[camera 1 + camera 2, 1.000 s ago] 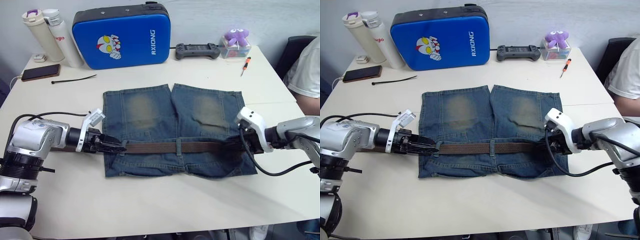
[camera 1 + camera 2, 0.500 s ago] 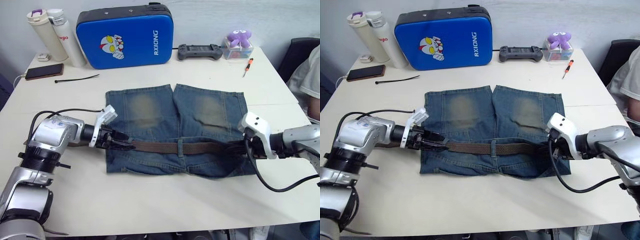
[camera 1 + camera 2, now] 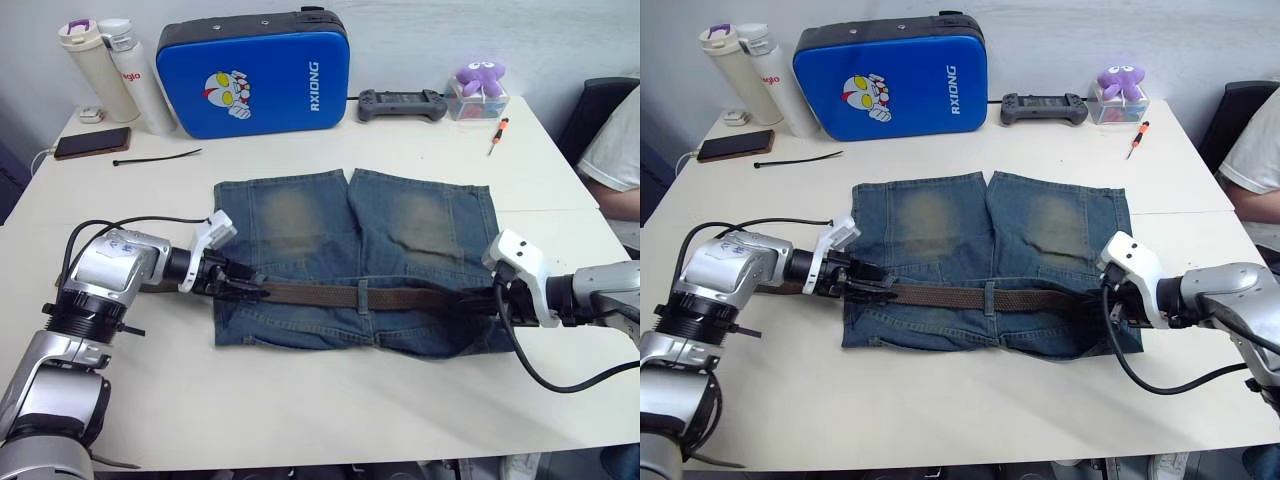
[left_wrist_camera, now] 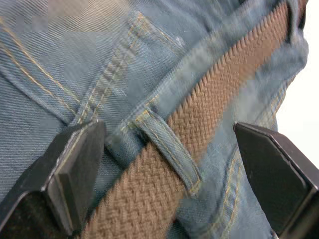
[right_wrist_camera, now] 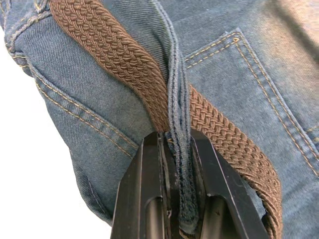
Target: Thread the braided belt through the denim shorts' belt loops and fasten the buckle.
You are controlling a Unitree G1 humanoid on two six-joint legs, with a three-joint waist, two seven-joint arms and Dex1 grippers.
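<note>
"RXIONG" is read on the blue case (image 3: 252, 72); the shorts' waistband edge is pinched by the right gripper (image 5: 178, 149), while the left gripper (image 4: 169, 169) is spread around the braided belt (image 4: 199, 124).

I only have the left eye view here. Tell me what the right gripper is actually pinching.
Observer: In the right wrist view, the right gripper is shut on the shorts' waistband edge, not on the belt itself.
Operator: Say where the belt runs there.
Observer: It passes under that pinched edge and lies against the shorts.
Operator: Now give me the left side.
Observer: The left gripper is open, one finger on either side of the belt, which is threaded through a belt loop.
</note>
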